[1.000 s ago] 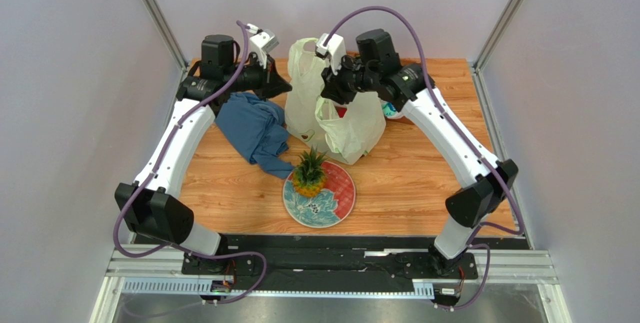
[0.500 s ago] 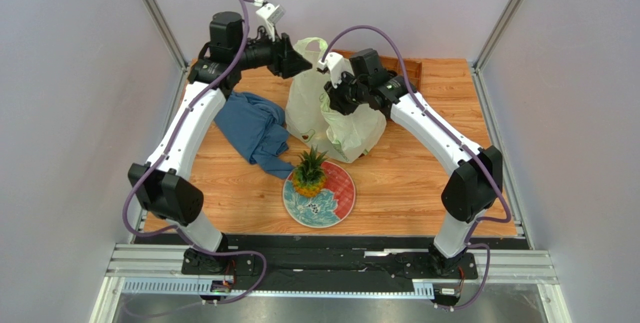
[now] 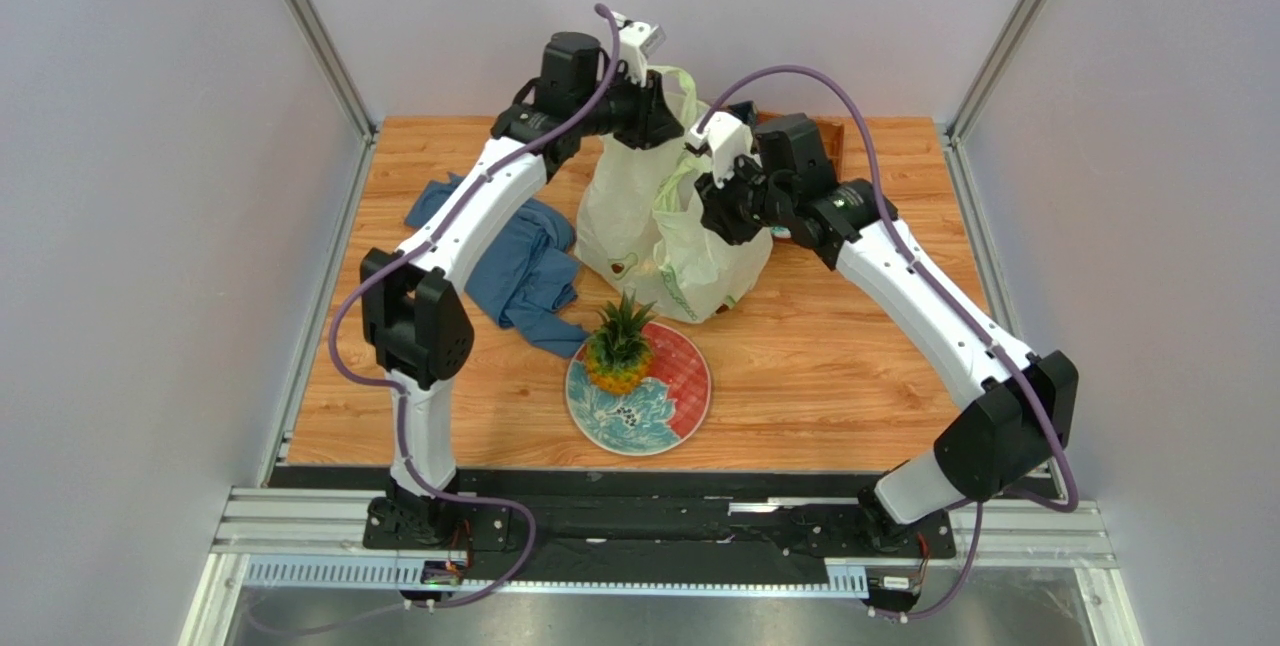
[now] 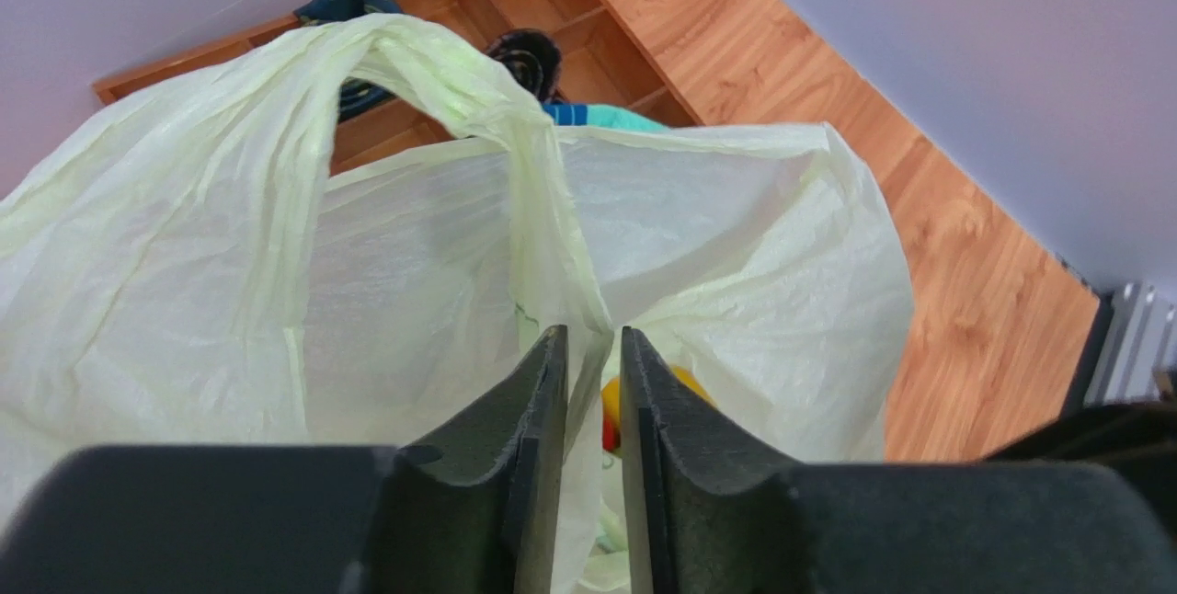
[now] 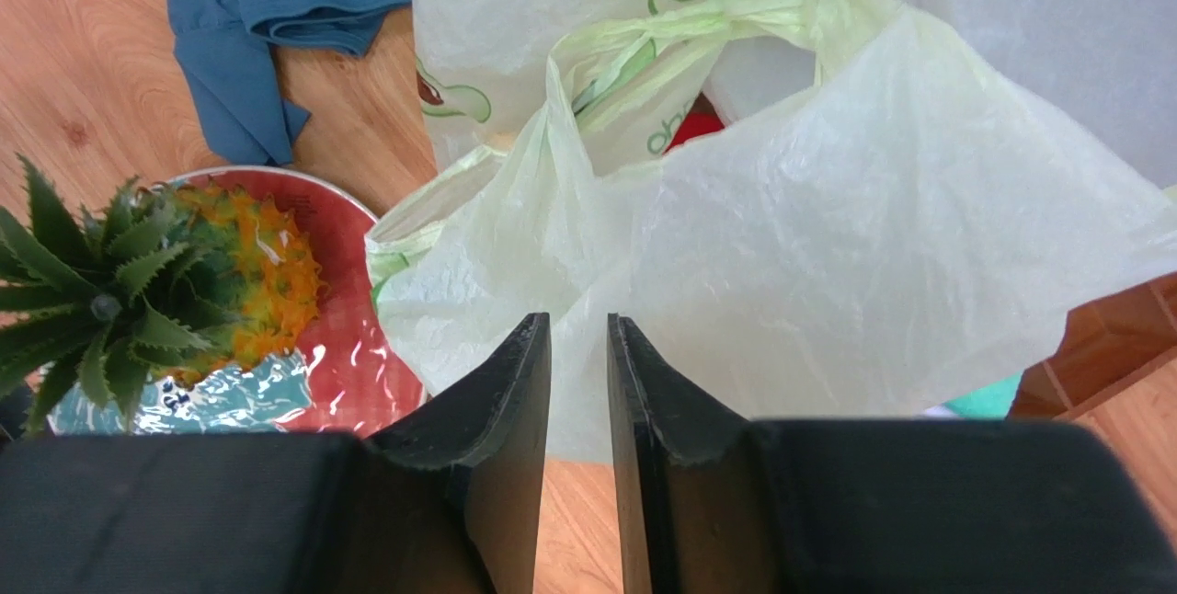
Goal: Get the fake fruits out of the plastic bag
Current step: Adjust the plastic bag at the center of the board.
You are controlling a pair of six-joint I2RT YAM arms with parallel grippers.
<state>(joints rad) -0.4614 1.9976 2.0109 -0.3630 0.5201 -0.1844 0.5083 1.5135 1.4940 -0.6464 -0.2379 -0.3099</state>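
Observation:
The plastic bag (image 3: 661,234) stands at the back middle of the table, one loop handle standing up. My left gripper (image 3: 657,106) is above it, shut on that handle (image 4: 456,84); film fills the gap between its jaws (image 4: 591,339). A yellow fruit (image 4: 687,382) with some red beside it shows inside the bag. My right gripper (image 3: 712,208) is at the bag's right side, slightly open over the film. Something red (image 5: 691,125) shows through the bag's mouth. The pineapple (image 3: 618,351) lies on a plate, also in the right wrist view (image 5: 256,263).
The red and teal flowered plate (image 3: 669,406) sits in front of the bag. A blue cloth (image 3: 519,271) lies left of the bag. A wooden compartment tray (image 3: 819,136) stands at the back right, with a teal-and-white sock (image 4: 608,116) beside it.
My left arm has swung right from beside the blue cloth to above the bag. My right gripper has moved down and right along the bag.

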